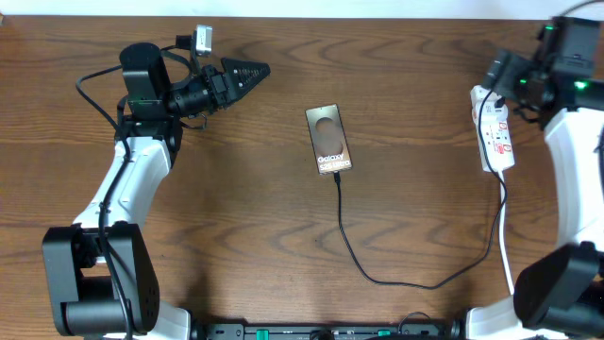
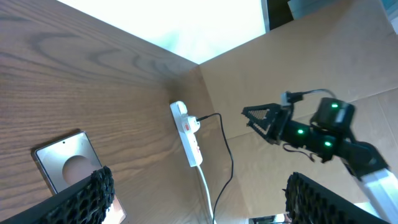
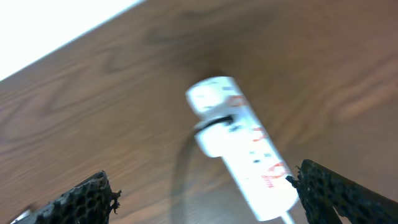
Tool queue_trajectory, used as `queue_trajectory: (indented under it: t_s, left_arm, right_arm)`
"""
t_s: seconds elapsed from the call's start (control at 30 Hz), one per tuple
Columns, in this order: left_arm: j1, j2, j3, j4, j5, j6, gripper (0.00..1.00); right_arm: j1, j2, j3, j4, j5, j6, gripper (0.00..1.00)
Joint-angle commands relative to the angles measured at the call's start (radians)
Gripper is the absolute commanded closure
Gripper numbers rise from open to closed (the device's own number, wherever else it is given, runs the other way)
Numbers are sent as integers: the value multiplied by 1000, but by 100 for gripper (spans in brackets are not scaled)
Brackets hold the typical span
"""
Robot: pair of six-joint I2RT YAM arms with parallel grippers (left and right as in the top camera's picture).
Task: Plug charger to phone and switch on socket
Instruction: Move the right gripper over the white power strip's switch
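The phone (image 1: pixel 329 140) lies flat mid-table, its "Galaxy" lettering up; part of it also shows in the left wrist view (image 2: pixel 65 165). The black charger (image 1: pixel 406 281) runs from the phone's near short edge, loops along the front and climbs to the socket (image 1: pixel 494 132), a white strip with red marks at the right. A white plug (image 3: pixel 214 121) sits near its far end. My left gripper (image 1: pixel 247 72) hovers open at the back left, well away from the phone. My right gripper (image 1: pixel 495 68) is open above the socket's far end, nothing between its fingers (image 3: pixel 336 193); that view is blurred.
The socket's white cord (image 1: pixel 505 236) trails toward the front right edge. A cardboard wall (image 2: pixel 298 56) stands beyond the table's right side. The arm bases (image 1: pixel 94 283) occupy the front corners.
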State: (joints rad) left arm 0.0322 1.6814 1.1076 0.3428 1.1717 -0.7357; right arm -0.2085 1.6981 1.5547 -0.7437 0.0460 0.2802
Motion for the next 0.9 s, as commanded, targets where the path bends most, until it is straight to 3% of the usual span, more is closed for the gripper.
queue_trajectory:
  t_s: [0.0, 0.2, 0.53, 0.87]
  left_arm:
    - [3, -11, 8, 2, 1, 3, 11]
    - [3, -11, 8, 2, 1, 3, 10]
    - [3, -11, 8, 2, 1, 3, 10]
    - [3, -11, 8, 2, 1, 3, 10]
  right_arm:
    - [-80, 47, -5, -5, 23, -8, 7]
    - [-159, 137, -5, -24, 23, -8, 1]
    - [-176, 312, -5, -80, 21, -9, 1]
    - [-185, 391, -5, -28, 0, -31, 1]
